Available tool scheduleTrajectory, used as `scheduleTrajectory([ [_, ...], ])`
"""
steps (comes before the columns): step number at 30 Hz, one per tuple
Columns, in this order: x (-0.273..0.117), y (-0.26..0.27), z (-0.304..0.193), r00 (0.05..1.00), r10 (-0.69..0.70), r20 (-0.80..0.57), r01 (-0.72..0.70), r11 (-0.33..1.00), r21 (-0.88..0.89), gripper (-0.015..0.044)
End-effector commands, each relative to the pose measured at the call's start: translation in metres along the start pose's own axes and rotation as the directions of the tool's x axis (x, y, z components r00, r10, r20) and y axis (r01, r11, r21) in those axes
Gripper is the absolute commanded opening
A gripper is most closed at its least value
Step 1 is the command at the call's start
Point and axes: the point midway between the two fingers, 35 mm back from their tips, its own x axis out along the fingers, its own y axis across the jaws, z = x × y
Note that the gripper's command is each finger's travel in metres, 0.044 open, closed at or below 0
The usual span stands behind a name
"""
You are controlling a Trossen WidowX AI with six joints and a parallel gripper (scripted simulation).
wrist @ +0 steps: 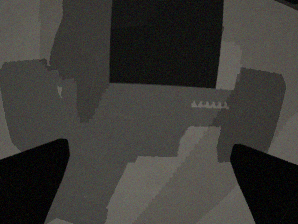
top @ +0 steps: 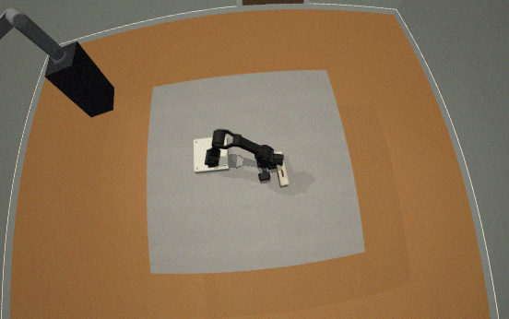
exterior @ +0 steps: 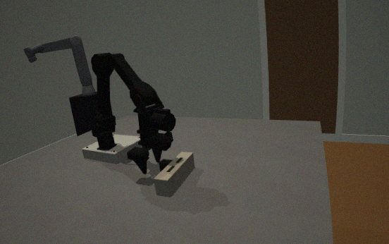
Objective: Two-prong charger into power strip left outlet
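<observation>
The cream power strip (top: 284,180) (exterior: 180,175) lies on the grey table top, with two dark outlet recesses on its upper face in the exterior view. The dark charger (exterior: 164,164) (wrist: 166,42) is a block close beside the strip, on the arm-base side, partly hidden by the strip in the exterior view. Its prongs cannot be made out. My gripper (exterior: 151,166) (wrist: 152,152) is wide open and empty, pointing down, short of the charger on the arm-base side. In the wrist view the charger lies ahead of the fingertips, between their lines. The arm hides the charger in the top view.
The arm's white base plate (top: 201,154) (exterior: 100,157) lies behind the gripper. A black box with a grey arm (top: 83,85) (exterior: 82,113) stands off the table top. The table top (top: 207,230) (exterior: 264,197) carries shadows of the arm around the strip.
</observation>
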Motion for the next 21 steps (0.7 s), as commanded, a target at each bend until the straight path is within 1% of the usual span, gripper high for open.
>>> scheduleTrajectory([
  [1, -0.011, 0.000, 0.004, 0.996, 0.006, 0.086, -0.006, 1.000, 0.006, 0.0440],
  [4, -0.034, 0.000, 0.010, 0.964, 0.010, 0.266, -0.014, 1.000, 0.011, 0.0440],
  [8, -0.068, 0.000, 0.014, 0.871, 0.006, 0.490, -0.009, 1.000, 0.004, 0.0440],
  [10, -0.080, 0.000, 0.014, 0.830, 0.003, 0.558, -0.003, 1.000, -0.002, 0.0440],
  [21, -0.081, 0.000, 0.014, 0.824, 0.003, 0.566, -0.002, 1.000, -0.002, 0.0440],
])
